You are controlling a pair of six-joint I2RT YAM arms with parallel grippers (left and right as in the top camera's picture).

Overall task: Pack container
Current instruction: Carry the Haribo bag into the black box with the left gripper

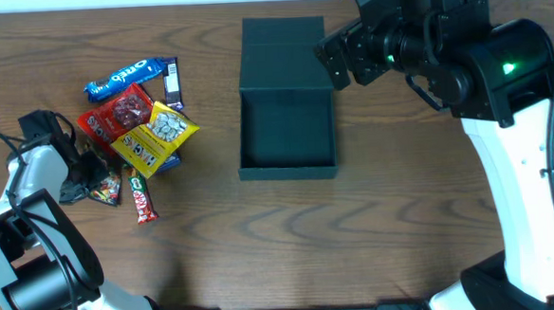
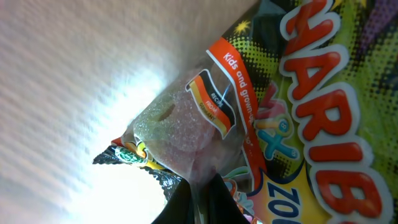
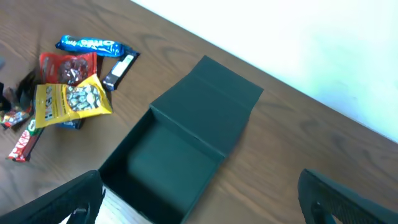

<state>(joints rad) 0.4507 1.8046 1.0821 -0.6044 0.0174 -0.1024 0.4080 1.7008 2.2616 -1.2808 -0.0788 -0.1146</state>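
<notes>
Left gripper [image 1: 80,175] is pinching Haribo packet [image 2: 298,124]; slick film may be slipping before container [image 1: 287,171]. Right gripper [image 3: 199,190] is gaping open.

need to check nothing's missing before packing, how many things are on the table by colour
Dark teal cardboard box: 1
Blue: 2, long blue packet, blue packet mostly hidden under the yellow one
Red: 2, red plastic pouch, slim red bar
Yellow plastic pouch: 1
Slim black bar: 1
Multicolour Haribo gummy bag: 1
Total: 8
</notes>
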